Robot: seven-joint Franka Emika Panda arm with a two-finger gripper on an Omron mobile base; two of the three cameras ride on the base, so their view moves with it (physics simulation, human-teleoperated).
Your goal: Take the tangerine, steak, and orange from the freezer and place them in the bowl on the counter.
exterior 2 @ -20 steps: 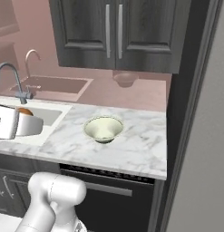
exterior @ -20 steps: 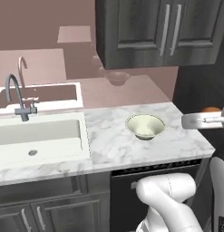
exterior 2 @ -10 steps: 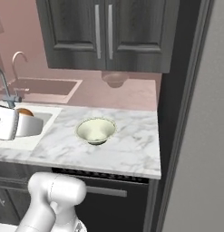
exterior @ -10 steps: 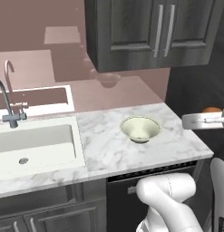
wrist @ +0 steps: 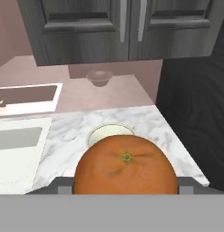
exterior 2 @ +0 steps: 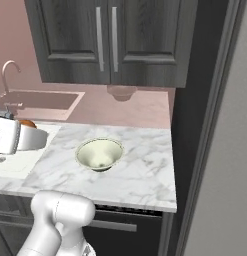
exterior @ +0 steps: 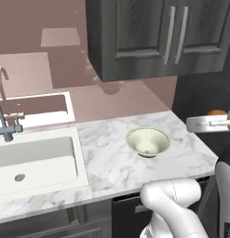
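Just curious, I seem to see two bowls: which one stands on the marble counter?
The pale cream-green bowl stands on the counter. The pink-brown bowl is only its reflection in the shiny back wall.

A white sink (exterior: 32, 160) with a grey faucet (exterior: 2, 123) sits below dark wood-grain cabinets (exterior: 158, 37), a bowl's pink-brown reflection (exterior 2: 121, 92) beneath them.

The white marble counter (exterior: 111, 162) carries the cream-green bowl (exterior: 147, 141) beside the sink (exterior: 32, 160).

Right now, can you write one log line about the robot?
gripper: shut on orange | bowl: empty, on counter | orange: not yet over bowl
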